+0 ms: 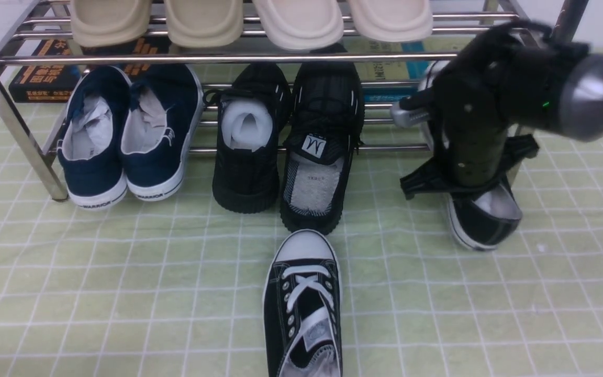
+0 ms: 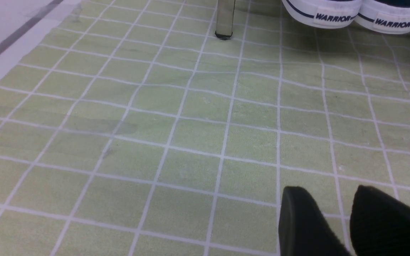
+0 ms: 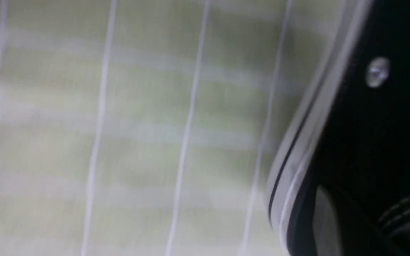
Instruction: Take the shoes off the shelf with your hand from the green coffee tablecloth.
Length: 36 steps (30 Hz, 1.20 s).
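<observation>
At the shelf's (image 1: 395, 57) right end: right hand (image 1: 469, 131) closed on black sneaker (image 1: 482, 226). Risk: shallow pinch slips, or sole snags lower rail (image 1: 390, 147), dropping it.

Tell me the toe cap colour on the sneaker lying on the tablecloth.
The toe cap is white, clearest in the front view.

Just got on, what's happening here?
The right arm's gripper is at the black canvas sneaker by the right end of the shoe rack, its jaws shut; the view doesn't settle whether they have a grip. A matching sneaker already lies on the green cloth, in front of the rack.
</observation>
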Each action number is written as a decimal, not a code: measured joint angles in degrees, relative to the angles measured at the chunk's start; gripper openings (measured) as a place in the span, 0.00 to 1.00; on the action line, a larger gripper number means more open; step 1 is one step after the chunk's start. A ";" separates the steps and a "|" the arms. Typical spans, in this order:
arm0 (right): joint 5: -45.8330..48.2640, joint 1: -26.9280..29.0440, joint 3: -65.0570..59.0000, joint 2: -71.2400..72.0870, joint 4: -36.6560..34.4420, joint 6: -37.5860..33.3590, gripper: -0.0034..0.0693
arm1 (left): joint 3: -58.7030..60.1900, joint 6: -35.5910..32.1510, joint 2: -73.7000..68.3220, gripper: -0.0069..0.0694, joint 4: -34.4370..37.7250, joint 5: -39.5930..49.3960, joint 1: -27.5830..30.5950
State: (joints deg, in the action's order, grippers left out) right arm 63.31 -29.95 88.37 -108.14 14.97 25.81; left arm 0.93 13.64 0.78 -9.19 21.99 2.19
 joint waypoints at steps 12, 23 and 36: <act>8.04 -6.17 -5.93 17.00 -13.97 -5.54 0.05 | 0.00 0.00 0.00 0.41 0.00 0.00 0.00; 8.11 -19.02 -16.55 18.28 -16.01 9.84 0.06 | 0.00 0.00 0.00 0.41 -0.05 0.00 0.00; 2.12 -19.84 -16.07 9.05 -14.97 13.07 0.08 | 0.00 0.00 0.00 0.41 -0.05 0.00 0.00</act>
State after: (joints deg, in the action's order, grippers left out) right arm 65.42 -49.79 72.30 -99.09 0.00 38.88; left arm 0.93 13.64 0.78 -9.24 21.99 2.19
